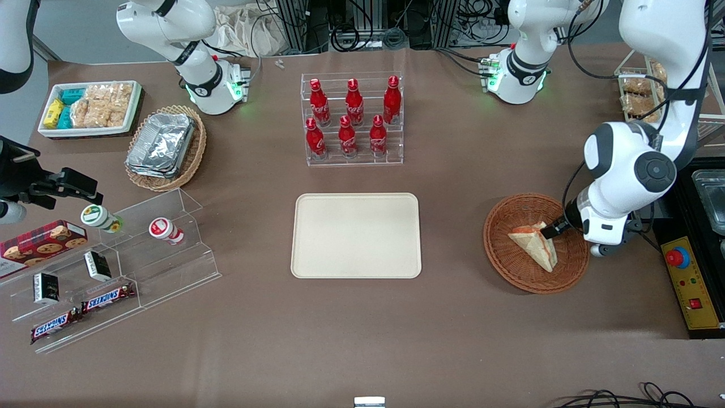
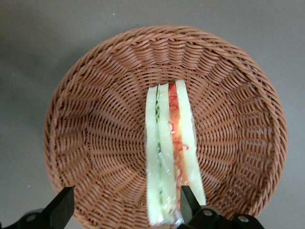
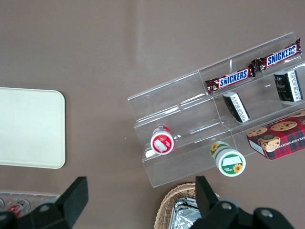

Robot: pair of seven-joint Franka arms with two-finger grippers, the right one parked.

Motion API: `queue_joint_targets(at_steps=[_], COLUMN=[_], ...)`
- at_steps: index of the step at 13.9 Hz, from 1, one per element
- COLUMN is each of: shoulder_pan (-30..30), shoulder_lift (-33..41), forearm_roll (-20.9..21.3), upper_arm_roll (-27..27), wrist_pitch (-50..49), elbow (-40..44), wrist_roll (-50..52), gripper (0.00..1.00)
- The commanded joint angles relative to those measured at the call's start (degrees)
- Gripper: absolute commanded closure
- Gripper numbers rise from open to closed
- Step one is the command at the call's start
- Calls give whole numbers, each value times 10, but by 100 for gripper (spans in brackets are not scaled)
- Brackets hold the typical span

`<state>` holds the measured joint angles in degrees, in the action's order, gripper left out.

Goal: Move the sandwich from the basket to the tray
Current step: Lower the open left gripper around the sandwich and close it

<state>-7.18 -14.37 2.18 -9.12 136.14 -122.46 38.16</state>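
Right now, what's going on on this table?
The working arm's end effector is above the round reddish-brown wicker basket, its fingers open above the triangular white-bread sandwich, which stands on edge with its red and green filling showing. It has not closed on the sandwich, which rests in the basket. The flat beige rectangular tray sits bare at the middle of the table, toward the parked arm's end from the basket.

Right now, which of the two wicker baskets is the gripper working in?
The round reddish-brown basket holding the sandwich, toward the working arm's end. The gripper hangs over it, jaws open. The paler oval basket holds foil containers.
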Motion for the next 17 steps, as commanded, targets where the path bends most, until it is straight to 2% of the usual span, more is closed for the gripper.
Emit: queue_joint_targets(at_steps=[1, 5, 9, 14, 17], shoulder_pan=[0, 0, 6, 29, 27], shoulder_lift=[-7, -15, -42, -99, -104], forearm_roll=[3, 0, -2, 3, 4], upper_arm_roll=[-1, -2, -4, -6, -6], wrist_pitch=[15, 6, -88, -40, -40], elbow=[-1, 35, 123, 124, 115], wrist_roll=[34, 69, 85, 93, 95], gripper=[0, 0, 0, 0, 0])
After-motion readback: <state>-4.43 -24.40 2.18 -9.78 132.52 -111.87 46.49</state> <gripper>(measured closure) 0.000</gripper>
